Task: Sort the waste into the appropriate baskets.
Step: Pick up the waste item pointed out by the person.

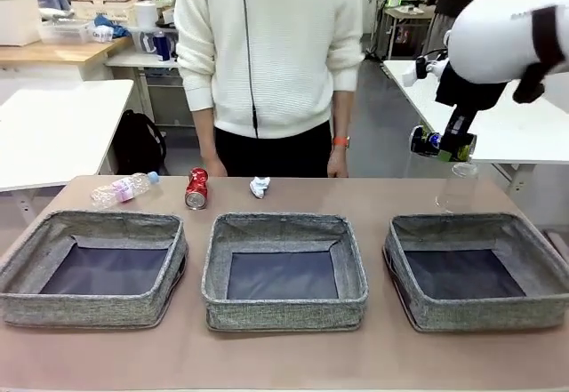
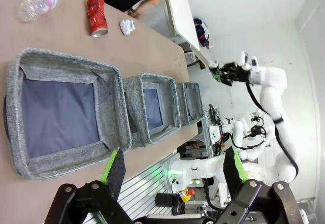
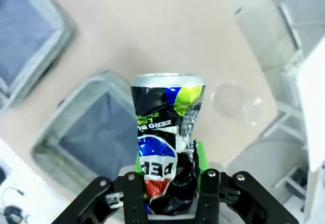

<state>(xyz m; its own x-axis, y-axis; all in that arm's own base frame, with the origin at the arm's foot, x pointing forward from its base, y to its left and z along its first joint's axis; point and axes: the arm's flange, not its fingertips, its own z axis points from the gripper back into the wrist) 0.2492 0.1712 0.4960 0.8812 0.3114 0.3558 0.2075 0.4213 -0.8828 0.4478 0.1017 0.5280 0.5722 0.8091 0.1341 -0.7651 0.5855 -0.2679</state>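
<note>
Item: dark crushed can [image 3: 167, 117], Pepsi print, clamped between the green pads of the right gripper [image 3: 168, 159]. In the right wrist view its long axis runs along the fingers, base between the pads and silver top at 12 o'clock. In the front view the can [image 1: 425, 141] lies roughly level, sticking out toward 9 o'clock from the right gripper [image 1: 455, 145]. It is held in the air, well above the table [image 1: 373, 205] and over the far edge of the right basket [image 1: 498, 308]. The left gripper [image 2: 172, 158] stands wide apart with nothing between its pads, above the near table edge. Containers: left basket [image 1: 89, 308], middle basket [image 1: 284, 314] and right basket, in a row, each showing its dark flat bottom. Loose on the table beyond them:
- clear bottle [image 1: 123, 189] on its side, blue cap toward 2 o'clock
- red crushed can [image 1: 196, 188] on its side, axis 12 to 6, silver end at 6
- white paper wad [image 1: 259, 187], just at 3 o'clock of the red can
- clear plastic cup [image 1: 456, 188], at 12 o'clock of the right basket, below the held can
</note>
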